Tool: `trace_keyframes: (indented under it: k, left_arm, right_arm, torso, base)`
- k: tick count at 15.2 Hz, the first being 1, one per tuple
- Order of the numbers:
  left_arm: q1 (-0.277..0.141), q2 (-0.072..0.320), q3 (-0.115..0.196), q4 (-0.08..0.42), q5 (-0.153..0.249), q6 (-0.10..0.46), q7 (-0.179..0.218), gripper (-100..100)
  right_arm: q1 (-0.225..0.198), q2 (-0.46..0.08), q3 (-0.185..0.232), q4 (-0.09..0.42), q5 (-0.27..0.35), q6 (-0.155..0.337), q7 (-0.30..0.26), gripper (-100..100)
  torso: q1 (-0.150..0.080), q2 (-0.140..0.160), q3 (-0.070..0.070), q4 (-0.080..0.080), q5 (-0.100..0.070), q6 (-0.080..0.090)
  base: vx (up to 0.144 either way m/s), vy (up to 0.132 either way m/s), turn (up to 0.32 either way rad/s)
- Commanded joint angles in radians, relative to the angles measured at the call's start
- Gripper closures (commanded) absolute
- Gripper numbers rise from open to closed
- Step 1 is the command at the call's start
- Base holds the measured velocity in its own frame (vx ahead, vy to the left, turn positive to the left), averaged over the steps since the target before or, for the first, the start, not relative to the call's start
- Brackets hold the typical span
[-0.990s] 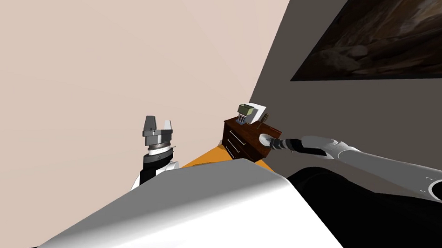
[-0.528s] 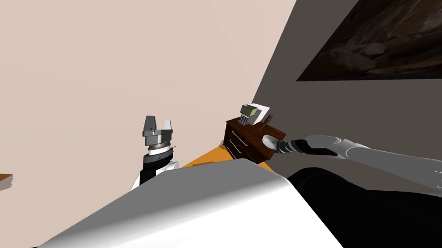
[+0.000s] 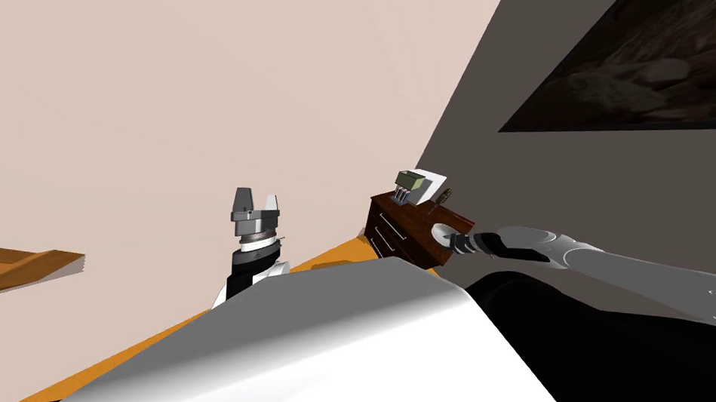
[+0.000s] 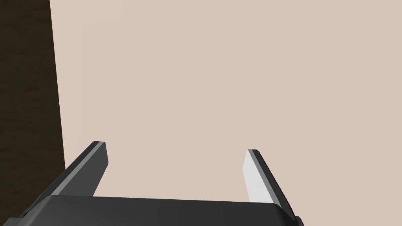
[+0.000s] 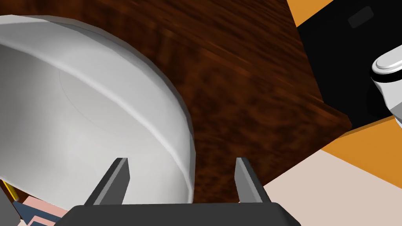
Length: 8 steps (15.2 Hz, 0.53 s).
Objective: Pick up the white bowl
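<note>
Currently the grasp approach is in hand. The white bowl point(image 5: 98, 117) sits on the dark wooden dresser point(image 5: 243, 78), near the right-hand edge of its top. The right gripper point(image 5: 182, 161) has its fingers spread astride the bowl's rim, one inside and one outside. The next move probably calls for closing on the rim and then lifting straight up. The left gripper point(image 3: 256, 198) is raised to one side, fingers spread.

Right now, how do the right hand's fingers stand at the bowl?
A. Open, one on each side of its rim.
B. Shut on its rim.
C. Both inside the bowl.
A: the right hand is open, and the rim of the bowl runs between its fingers, above the dresser.
</note>
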State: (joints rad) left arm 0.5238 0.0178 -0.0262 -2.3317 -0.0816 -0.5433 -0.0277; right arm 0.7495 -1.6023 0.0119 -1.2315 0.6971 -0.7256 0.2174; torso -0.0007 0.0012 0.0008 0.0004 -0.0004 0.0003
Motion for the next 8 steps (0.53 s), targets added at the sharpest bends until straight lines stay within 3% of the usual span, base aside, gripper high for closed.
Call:
trace_keyframes:
  k: [1, 4, 7, 8]
  left_arm:
    - [0.0, 0.0, 0.0, 0.0, 0.0, 0.0, 0.0, 0]
    - [0.0, 0.0, 0.0, 0.0, 0.0, 0.0, 0.0, 0]
    - [0.0, 0.0, 0.0, 0.0, 0.0, 0.0, 0.0, 0]
    - [0.0, 0.0, 0.0, 0.0, 0.0, 0.0, 0.0, 0]
  right_arm:
    - [0.0, 0.0, 0.0, 0.0, 0.0, 0.0, 0.0, 100]
    - [0.0, 0.0, 0.0, 0.0, -0.001, 0.0, -0.001, 100]
    - [0.0, -0.052, -0.024, -0.018, -0.005, -0.03, -0.008, 100]
    - [-0.003, -0.037, -0.014, -0.01, -0.003, -0.021, -0.007, 100]
  torso:
    - [0.0, 0.0, 0.0, 0.0, 0.0, 0.0]
    - [0.0, -0.001, -0.001, 0.0, 0.0, -0.001]
    - [0.0, -0.001, -0.001, 0.0, 0.001, 0.002]
    - [0.001, -0.001, -0.001, 0.0, 0.001, 0.002]
  base:
    - [0.0, 0.0, 0.0]
    - [0.0, 0.0, 0.0]
    - [0.023, 0.007, -0.281]
    - [0.018, 0.01, -0.122]
